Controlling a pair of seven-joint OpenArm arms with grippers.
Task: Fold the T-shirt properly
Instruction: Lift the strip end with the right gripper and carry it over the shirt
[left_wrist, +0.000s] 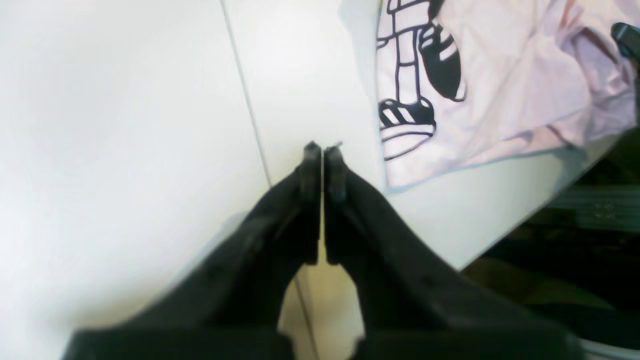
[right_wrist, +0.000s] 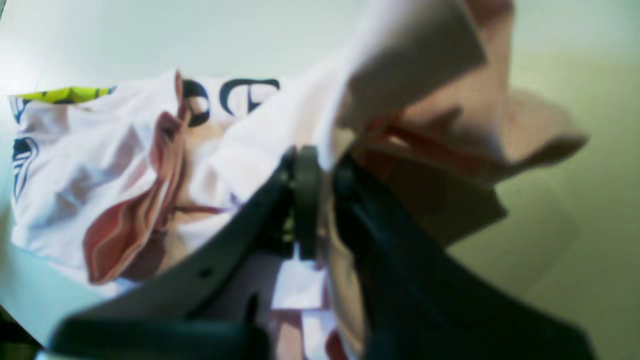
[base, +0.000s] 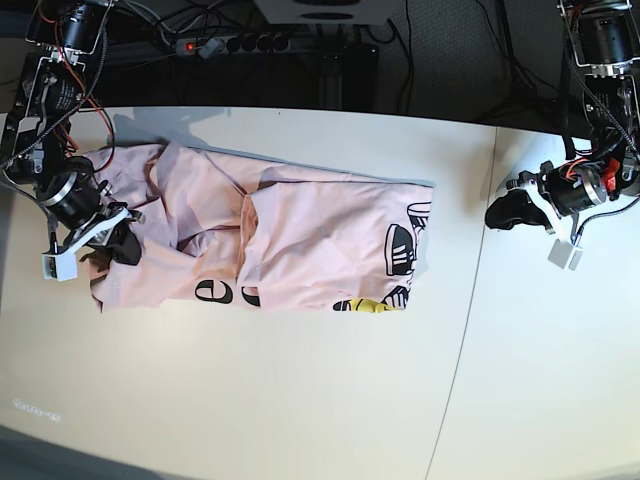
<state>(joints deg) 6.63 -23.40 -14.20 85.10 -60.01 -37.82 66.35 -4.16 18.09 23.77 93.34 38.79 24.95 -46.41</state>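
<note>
Now, T-shirt (base: 300, 240) stretched lengthwise across the counter (base: 300, 400); right gripper (right_wrist: 320, 165) clamped on its bunched end, left gripper (left_wrist: 323, 150) pinched shut, empty, just off the printed hem.

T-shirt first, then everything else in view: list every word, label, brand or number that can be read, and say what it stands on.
"e": one black lowercase letter on the T-shirt, by its near edge in the base view.
Further black letters beside it and in the right wrist view: cut off by folds, not readable as a word.
Shoe graphic: stripes only, no text.
Elsewhere: nothing readable.
</note>
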